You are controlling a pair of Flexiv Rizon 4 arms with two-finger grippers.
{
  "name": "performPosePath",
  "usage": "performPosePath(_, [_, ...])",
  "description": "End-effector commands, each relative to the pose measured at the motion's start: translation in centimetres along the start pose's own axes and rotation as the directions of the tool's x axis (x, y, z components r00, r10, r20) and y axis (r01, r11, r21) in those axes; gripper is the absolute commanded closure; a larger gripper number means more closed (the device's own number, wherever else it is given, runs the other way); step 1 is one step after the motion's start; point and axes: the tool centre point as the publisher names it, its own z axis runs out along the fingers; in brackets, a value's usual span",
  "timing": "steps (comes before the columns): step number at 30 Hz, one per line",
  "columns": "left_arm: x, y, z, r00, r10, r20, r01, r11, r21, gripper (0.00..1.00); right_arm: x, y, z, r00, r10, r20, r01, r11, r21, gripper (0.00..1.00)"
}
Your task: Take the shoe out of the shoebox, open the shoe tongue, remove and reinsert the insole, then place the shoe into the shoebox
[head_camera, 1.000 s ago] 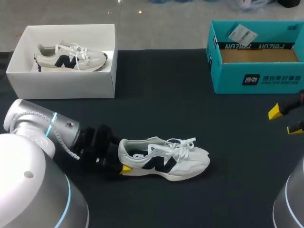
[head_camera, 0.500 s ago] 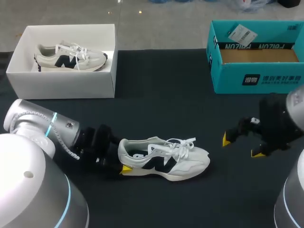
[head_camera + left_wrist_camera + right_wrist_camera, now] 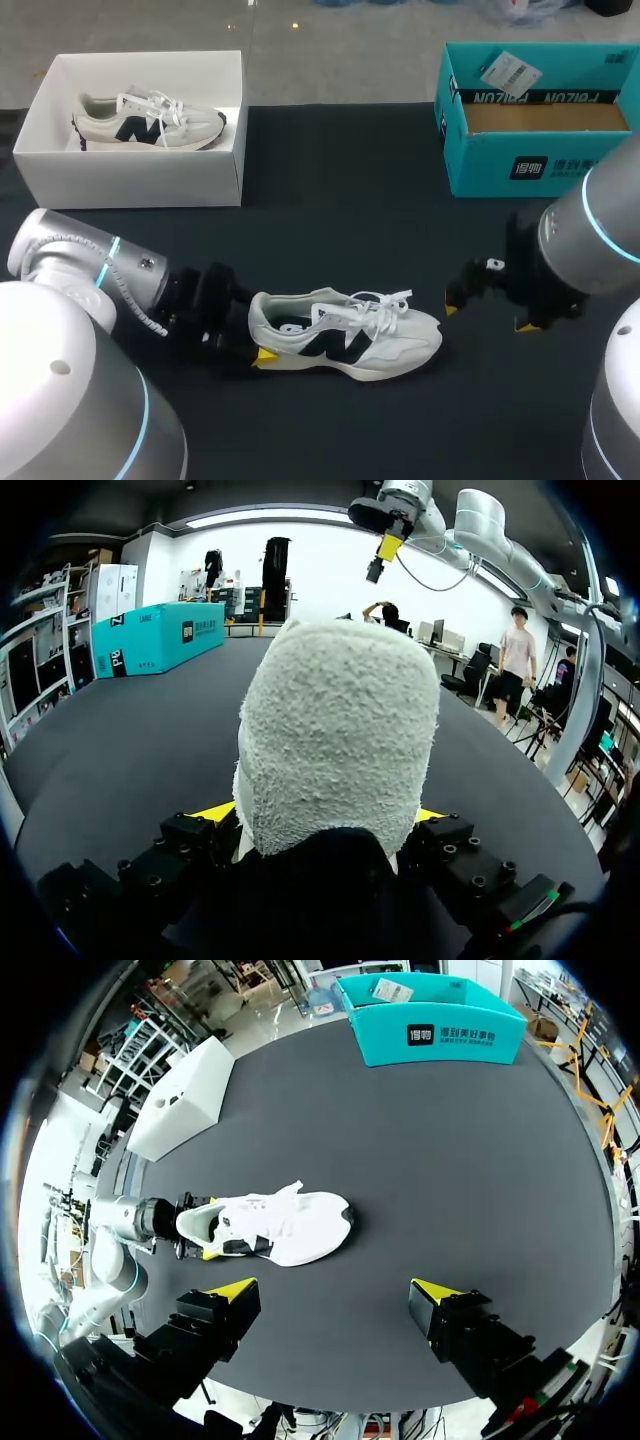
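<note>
Two sneakers show in the head view. One white-and-black lace-up sneaker (image 3: 345, 335) lies on its sole on the black table (image 3: 340, 220) in the lower middle of the frame, toe to the right. Its twin (image 3: 150, 120) sits in the open white cardboard shoebox (image 3: 130, 180) at upper left, and a teal cardboard box (image 3: 540, 165) stands at upper right. The left gripper (image 3: 255, 340) is at the heel. The right gripper (image 3: 487, 315) hangs just right of the toe, apart from it, fingers spread and empty.

From the left wrist, the fuzzy white heel collar fills the space between the fingers, with a yellow tip pressed on each side: it pinches the heel.

From the right wrist, the sneaker lies well ahead of the spread fingers, toe end nearer.

The shoe looks light. Its padded upper should give under a squeeze, while the sole is likely stiffer. The heel hold suits steadying it. The tongue (image 3: 330, 300) is probably thin and floppy, best pinched at its free edge, clear of the loose laces (image 3: 385, 303), which could snag.
</note>
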Motion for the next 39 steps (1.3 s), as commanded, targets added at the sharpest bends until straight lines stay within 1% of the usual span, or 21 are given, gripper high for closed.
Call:
performPosePath(1, [0.1,0.2,0.3,1.0,-0.001,-0.001,0.001,1.0,-0.003,1.0,1.1,-0.7,2.1,0.998,-0.054,0.044,0.054,0.998,0.01,0.0])
performPosePath(4, [0.1,0.2,0.3,1.0,-0.001,-0.001,0.001,1.0,-0.003,1.0,3.2,-0.8,4.7,0.989,-0.074,0.13,0.072,0.997,0.013,0.0])
performPosePath(5, [0.1,0.2,0.3,1.0,-0.001,-0.001,0.001,1.0,-0.003,1.0,3.9,-0.8,5.2,0.989,-0.085,0.118,0.083,0.996,0.021,0.0])
performPosePath(6, [0.1,0.2,0.3,1.0,-0.001,-0.001,0.001,1.0,-0.003,1.0,4.8,-0.7,5.8,0.987,-0.098,0.126,0.096,0.995,0.026,0.0])
performPosePath(9, [0.1,0.2,0.3,1.0,-0.001,-0.001,0.001,1.0,-0.003,1.0,7.5,-1.2,6.7,0.967,-0.127,0.221,0.125,0.992,0.021,0.0])
performPosePath(11, [0.1,0.2,0.3,1.0,-0.001,-0.001,0.001,1.0,-0.003,1.0,8.7,-1.3,7.1,0.965,-0.144,0.221,0.144,0.989,0.017,0.0])
performPosePath(18, [0.1,0.2,0.3,1.0,-0.001,-0.001,0.001,1.0,-0.003,1.0,11.4,-1.0,8.5,0.957,-0.108,0.27,0.099,0.994,0.046,0.0])
performPosePath(20, [0.1,0.2,0.3,1.0,-0.001,-0.001,0.001,1.0,-0.003,1.0,12.4,-1.2,8.9,0.948,-0.098,0.303,0.084,0.995,0.061,0.0])
performPosePath(23, [0.1,0.2,0.3,1.0,-0.001,-0.001,0.001,1.0,-0.003,1.0,13.7,-1.1,9.8,0.949,-0.062,0.31,0.049,0.998,0.049,0.0])
performPosePath(24, [0.1,0.2,0.3,1.0,-0.001,-0.001,0.001,1.0,-0.003,1.0,14.2,-1.2,10.0,0.951,-0.083,0.297,0.07,0.996,0.054,0.0])
performPosePath(38, [0.1,0.2,0.3,1.0,-0.001,-0.001,0.001,1.0,-0.003,1.0,14.2,-1.2,10.0,0.951,-0.083,0.297,0.07,0.996,0.054,0.0])
performPosePath(39, [0.1,0.2,0.3,1.0,-0.001,-0.001,0.001,1.0,-0.003,1.0,14.8,-1.3,10.4,0.945,-0.093,0.314,0.078,0.995,0.059,0.0])
